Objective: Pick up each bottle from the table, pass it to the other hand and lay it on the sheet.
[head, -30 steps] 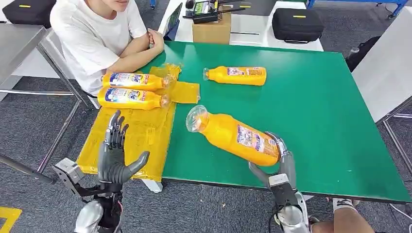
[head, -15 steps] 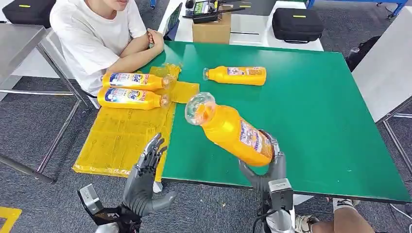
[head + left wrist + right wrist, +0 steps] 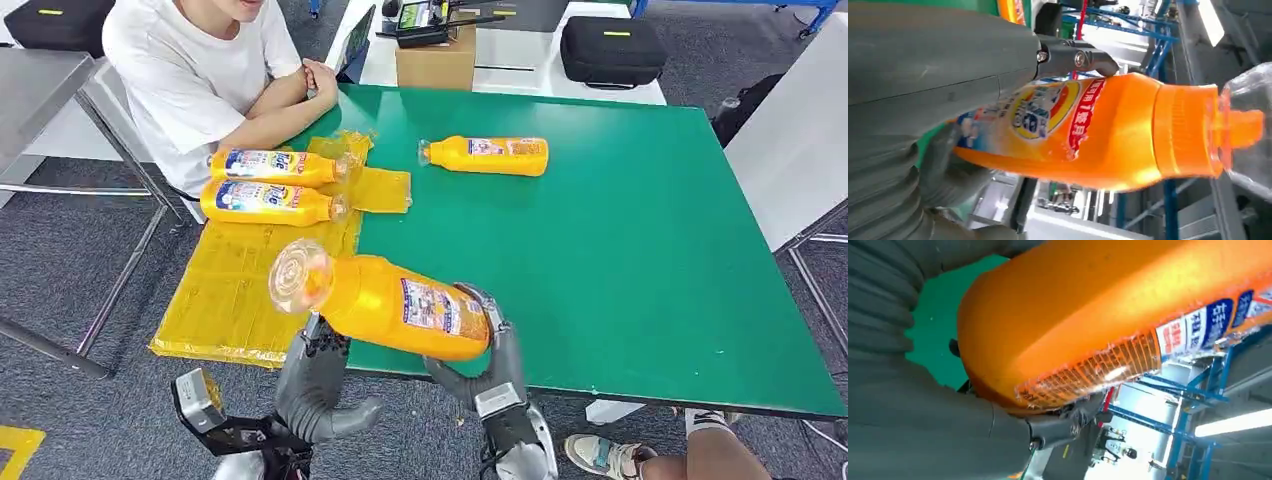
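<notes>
In the head view my right hand (image 3: 492, 352) grips an orange bottle (image 3: 400, 305) by its base and holds it in the air over the table's front edge, its clear cap (image 3: 300, 276) pointing left. My left hand (image 3: 315, 385) is just below the bottle's neck end, fingers raised behind it and thumb spread away. The left wrist view has the bottle (image 3: 1108, 135) lying between that hand's fingers (image 3: 1073, 55) and thumb, not clasped. In the right wrist view the bottle's base (image 3: 1048, 330) sits in my right hand. Two bottles (image 3: 270, 167) (image 3: 265, 202) lie on the yellow sheet (image 3: 250, 290). Another bottle (image 3: 490, 155) lies on the green table (image 3: 620, 250).
A person (image 3: 200, 70) in a white shirt sits at the table's far left corner, arms resting on its edge beside the sheet. A cardboard box (image 3: 435, 60) and a black bag (image 3: 610, 50) stand on the white table behind. Grey metal tables flank both sides.
My right hand has carried the bottle left and nearer to me, cap now over the sheet's edge. My left hand has dropped and swung right, coming in under the bottle.
</notes>
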{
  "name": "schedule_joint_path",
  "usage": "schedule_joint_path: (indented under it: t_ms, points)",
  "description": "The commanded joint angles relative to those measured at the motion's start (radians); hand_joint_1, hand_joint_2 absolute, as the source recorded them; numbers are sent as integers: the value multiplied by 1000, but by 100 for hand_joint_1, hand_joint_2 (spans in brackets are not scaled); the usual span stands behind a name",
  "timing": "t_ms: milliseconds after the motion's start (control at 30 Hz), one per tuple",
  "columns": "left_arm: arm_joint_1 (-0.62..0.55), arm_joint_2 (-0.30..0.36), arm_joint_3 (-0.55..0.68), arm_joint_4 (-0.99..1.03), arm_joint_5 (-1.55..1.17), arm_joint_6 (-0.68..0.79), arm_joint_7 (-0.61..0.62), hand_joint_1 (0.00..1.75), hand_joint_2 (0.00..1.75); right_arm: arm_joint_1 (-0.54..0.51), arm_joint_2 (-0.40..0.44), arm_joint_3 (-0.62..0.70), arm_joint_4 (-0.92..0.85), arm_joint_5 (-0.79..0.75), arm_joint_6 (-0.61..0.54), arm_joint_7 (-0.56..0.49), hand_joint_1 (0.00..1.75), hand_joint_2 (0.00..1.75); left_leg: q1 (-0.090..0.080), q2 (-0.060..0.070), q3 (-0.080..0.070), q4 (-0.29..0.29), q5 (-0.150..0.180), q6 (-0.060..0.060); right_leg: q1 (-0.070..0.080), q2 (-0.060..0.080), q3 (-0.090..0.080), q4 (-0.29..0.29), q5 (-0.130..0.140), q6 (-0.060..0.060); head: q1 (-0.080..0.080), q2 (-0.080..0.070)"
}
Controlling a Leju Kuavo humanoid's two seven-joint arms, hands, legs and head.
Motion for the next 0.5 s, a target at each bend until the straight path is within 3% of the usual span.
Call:
schedule_joint_path:
  t_ms: [33, 433, 467, 500]
  points:
    - [-52, 10, -27, 54, -6, 7, 12, 0, 175, -67, -19, 168, 137, 39, -43, 2, 175, 175, 1, 1, 4, -1, -1, -1, 1, 0, 4, -1, 0, -2, 0, 0]
    - [-90, 3, -42, 83, 13, -19, 30, 0, 175, -100, -13, 231, 187, 60, -37, 2, 175, 175, 1, 0, 5, -2, -1, -1, 1, -1, 5, -2, -1, -2, 0, 0]
    - [-92, 2, -40, 80, 15, -20, 29, 17, 175, -99, -10, 236, 198, 62, -39, 2, 175, 175, 0, 0, 4, -2, 0, -1, 0, -1, 4, -1, -1, -1, 0, 0]
    - [-93, 2, -39, 76, 16, -21, 26, 72, 175, -100, -8, 239, 207, 61, -38, 2, 175, 175, 1, 0, 6, -2, -2, -1, 1, -1, 6, -2, -2, -2, 0, 0]
